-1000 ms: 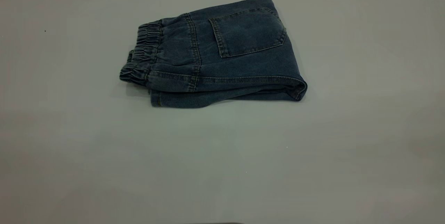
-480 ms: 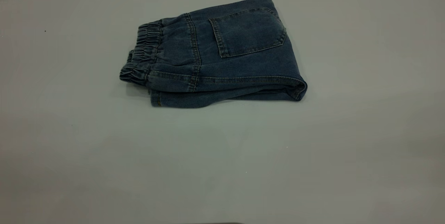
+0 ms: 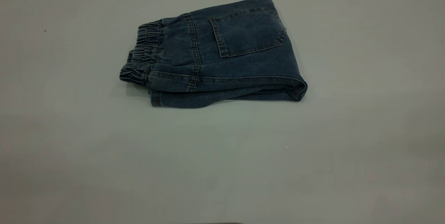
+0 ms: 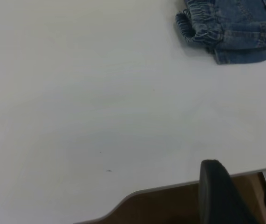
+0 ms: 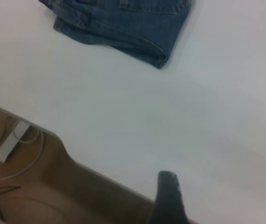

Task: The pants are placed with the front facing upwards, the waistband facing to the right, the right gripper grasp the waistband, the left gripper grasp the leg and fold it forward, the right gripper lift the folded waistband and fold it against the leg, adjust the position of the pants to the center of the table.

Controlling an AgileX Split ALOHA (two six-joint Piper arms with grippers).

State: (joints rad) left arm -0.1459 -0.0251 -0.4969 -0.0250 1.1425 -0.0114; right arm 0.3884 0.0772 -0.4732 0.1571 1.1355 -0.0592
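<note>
The blue denim pants [image 3: 222,53] lie folded into a compact bundle on the far middle of the white table [image 3: 222,165], back patch pocket [image 3: 248,32] upward. Their gathered waistband [image 3: 140,57] points to the left of the exterior view. Neither gripper shows in that view. My left gripper [image 4: 244,170] hangs open and empty over the table's near edge, far from the pants [image 4: 237,28] and waistband [image 4: 195,25]. Of my right gripper [image 5: 226,186] only one finger [image 5: 167,198] shows, nothing beside it, also at the table edge and well away from the pants [image 5: 123,23].
Bare tabletop surrounds the bundle on all sides. Beyond the table edge [image 5: 63,149] lies brown floor with a white power strip [image 5: 11,140] and loose cables. The same brown floor [image 4: 170,205] shows under the left gripper.
</note>
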